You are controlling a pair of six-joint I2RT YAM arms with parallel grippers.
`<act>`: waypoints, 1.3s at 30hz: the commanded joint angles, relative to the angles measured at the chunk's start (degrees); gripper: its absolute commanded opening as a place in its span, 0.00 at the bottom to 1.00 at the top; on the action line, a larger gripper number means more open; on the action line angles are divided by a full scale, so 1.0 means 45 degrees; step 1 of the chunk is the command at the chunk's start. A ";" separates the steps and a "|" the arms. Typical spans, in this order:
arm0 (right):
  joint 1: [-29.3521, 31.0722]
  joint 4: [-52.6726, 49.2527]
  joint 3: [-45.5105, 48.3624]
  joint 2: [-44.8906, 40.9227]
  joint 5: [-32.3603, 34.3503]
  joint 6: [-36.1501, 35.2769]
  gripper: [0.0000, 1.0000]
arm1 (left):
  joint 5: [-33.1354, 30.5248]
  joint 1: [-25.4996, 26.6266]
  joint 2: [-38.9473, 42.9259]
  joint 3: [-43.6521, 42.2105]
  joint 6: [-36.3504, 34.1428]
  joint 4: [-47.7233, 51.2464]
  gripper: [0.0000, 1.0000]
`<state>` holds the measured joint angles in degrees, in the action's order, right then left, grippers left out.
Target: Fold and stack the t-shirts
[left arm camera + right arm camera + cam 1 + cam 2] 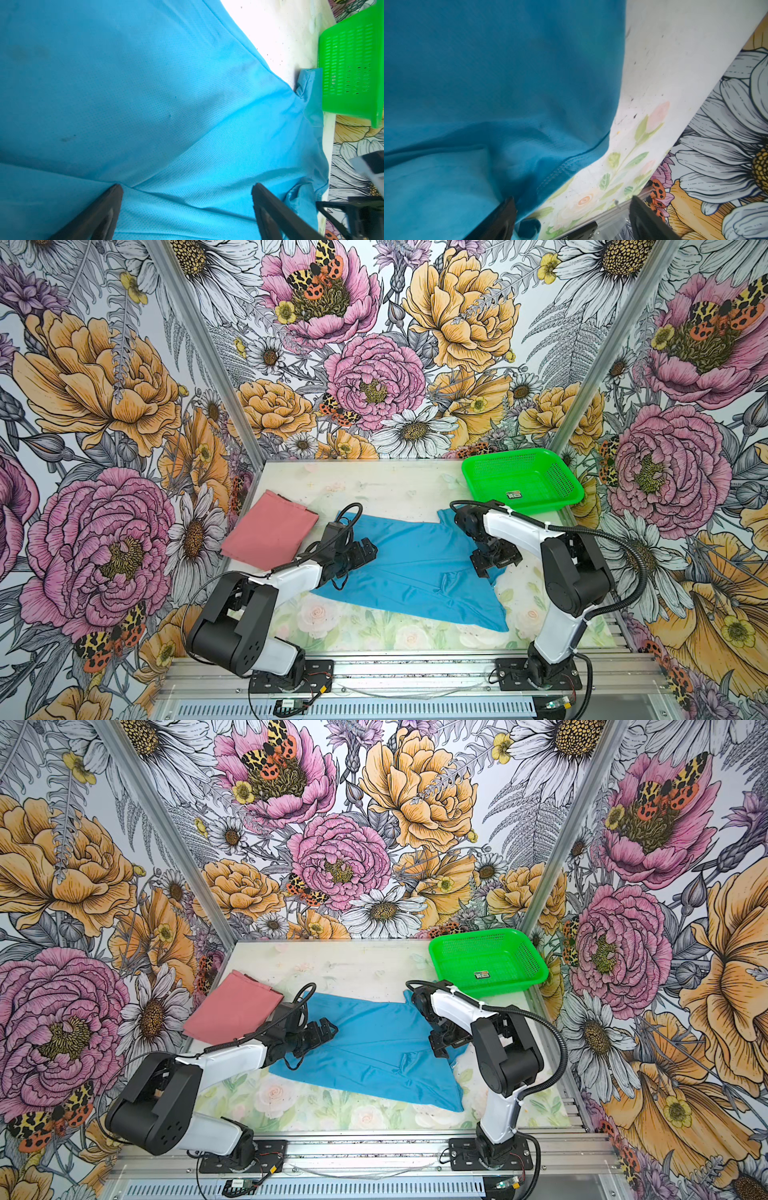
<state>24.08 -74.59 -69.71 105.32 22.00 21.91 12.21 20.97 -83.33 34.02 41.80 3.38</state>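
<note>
The sky blue t-shirt (415,556) (374,1040) lies spread and partly folded over across the middle of the table. The salmon pink t-shirt (270,531) (232,1011) lies folded flat at the left, just behind my left arm. My left gripper (368,549) (187,187) is open, low over the blue shirt's (145,93) left part, with only flat cloth between its fingers. My right gripper (496,564) (572,198) is open at the blue shirt's (488,83) right hem, one finger over cloth and one over bare table.
A green mesh basket (507,456) (478,938) (349,68) stands at the back right corner with a small dark item in it. Flowered walls close in the left, back and right sides. The arm bases sit on the metal rail at the front.
</note>
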 commanded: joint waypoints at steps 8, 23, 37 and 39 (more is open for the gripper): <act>0.0575 -0.2197 0.0051 0.1042 0.0980 0.1363 0.89 | 0.0207 -0.1367 -0.0584 -0.1104 -0.0383 0.0672 0.99; 0.0406 -0.2494 -0.0775 0.3280 0.0989 0.1266 0.89 | 0.0066 -0.2170 -0.0542 -0.0897 -0.0388 0.0814 0.99; -0.0021 -0.3890 -0.4488 0.0761 0.2372 0.0889 0.91 | 0.0360 -0.1430 0.0841 -0.0897 -0.0095 0.1251 0.99; -0.0269 -0.2603 -0.4435 0.0225 0.1013 0.0130 0.90 | 0.0237 -0.1181 0.1177 -0.1014 0.0014 0.1385 0.99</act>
<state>24.12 -89.67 -88.86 109.89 30.59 25.98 16.19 14.22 -79.57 31.22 41.56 3.40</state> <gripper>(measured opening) 0.899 0.987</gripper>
